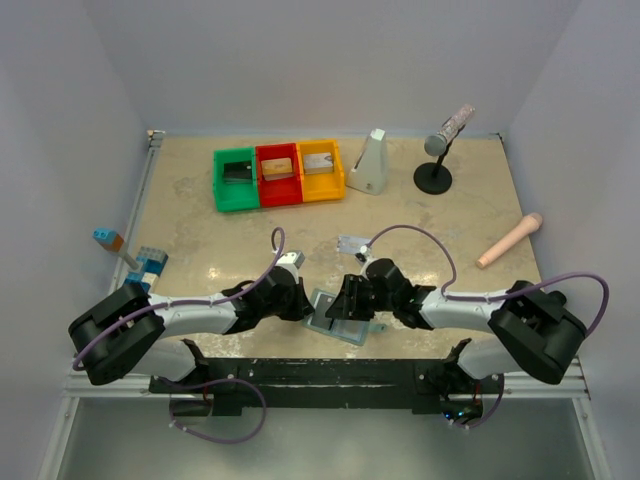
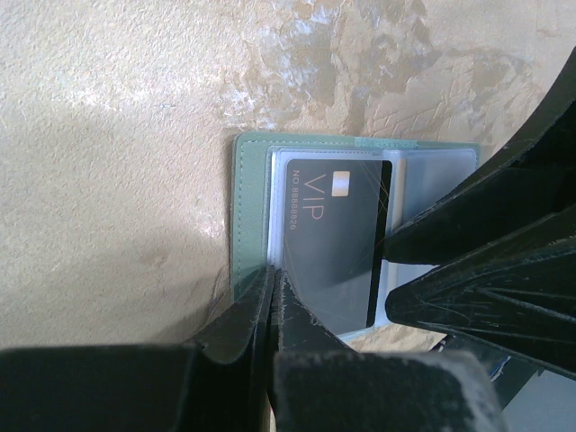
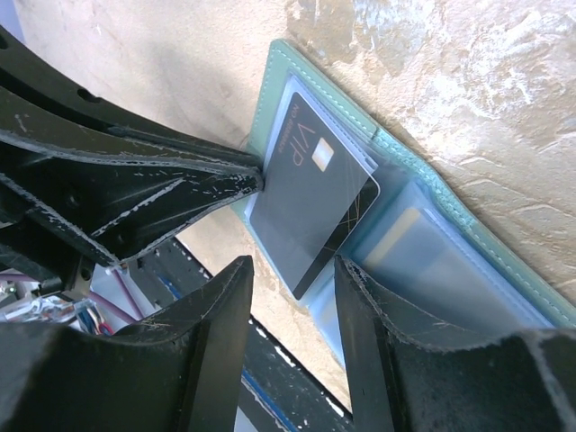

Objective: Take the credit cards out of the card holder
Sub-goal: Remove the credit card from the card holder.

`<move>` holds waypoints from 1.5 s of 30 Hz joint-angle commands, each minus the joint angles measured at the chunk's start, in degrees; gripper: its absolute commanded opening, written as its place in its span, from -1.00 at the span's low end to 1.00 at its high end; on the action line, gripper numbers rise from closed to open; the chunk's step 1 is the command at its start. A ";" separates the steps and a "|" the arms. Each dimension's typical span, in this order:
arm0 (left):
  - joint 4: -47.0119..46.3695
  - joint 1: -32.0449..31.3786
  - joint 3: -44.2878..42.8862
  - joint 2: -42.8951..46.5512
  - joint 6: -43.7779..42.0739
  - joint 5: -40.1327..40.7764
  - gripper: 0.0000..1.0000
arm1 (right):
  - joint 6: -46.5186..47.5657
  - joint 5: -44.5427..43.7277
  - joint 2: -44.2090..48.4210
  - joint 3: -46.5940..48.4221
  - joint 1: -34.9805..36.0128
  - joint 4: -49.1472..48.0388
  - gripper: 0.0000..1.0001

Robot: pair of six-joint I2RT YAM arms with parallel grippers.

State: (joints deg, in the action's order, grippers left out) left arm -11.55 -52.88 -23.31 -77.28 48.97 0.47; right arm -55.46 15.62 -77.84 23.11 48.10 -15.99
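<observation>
The card holder [image 1: 335,322] lies open on the table between my two grippers, grey-green outside [image 2: 252,198] with pale blue pockets [image 3: 432,270]. A black card [image 2: 333,243] marked VIP sticks partly out of its pocket [image 3: 310,193]. My left gripper [image 2: 272,274] is shut, its tips pressed on the holder's left edge [image 1: 305,305]. My right gripper [image 3: 292,265] is open, with the black card's free corner between its fingers [image 1: 347,300]. A silver-grey card [image 1: 352,243] lies loose on the table behind the holder.
Green [image 1: 237,178], red [image 1: 278,173] and yellow [image 1: 320,170] bins stand at the back. Near them are a white wedge-shaped object [image 1: 370,162] and a microphone on a stand [image 1: 438,150]. A pink cylinder [image 1: 510,240] lies right, blue toy bricks [image 1: 140,262] left.
</observation>
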 commanded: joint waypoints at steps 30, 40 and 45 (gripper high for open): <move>1.09 -0.12 4.76 -1.92 1.48 -2.05 -1.00 | -4.13 0.47 -3.80 -4.74 -1.78 -17.49 -0.06; -0.40 -0.12 6.61 -1.83 2.27 -2.49 -1.00 | -4.74 0.38 -2.93 -6.33 -2.13 -21.98 -0.07; -1.10 -0.20 7.49 -1.83 2.80 -2.67 -1.00 | -5.44 0.82 -3.89 -6.85 -2.39 -24.08 -0.06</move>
State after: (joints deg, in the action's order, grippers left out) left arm -19.81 -52.62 -18.96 -77.45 51.70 -0.62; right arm -60.03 16.21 -81.34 16.78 46.09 -34.33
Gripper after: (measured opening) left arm 0.013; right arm 0.469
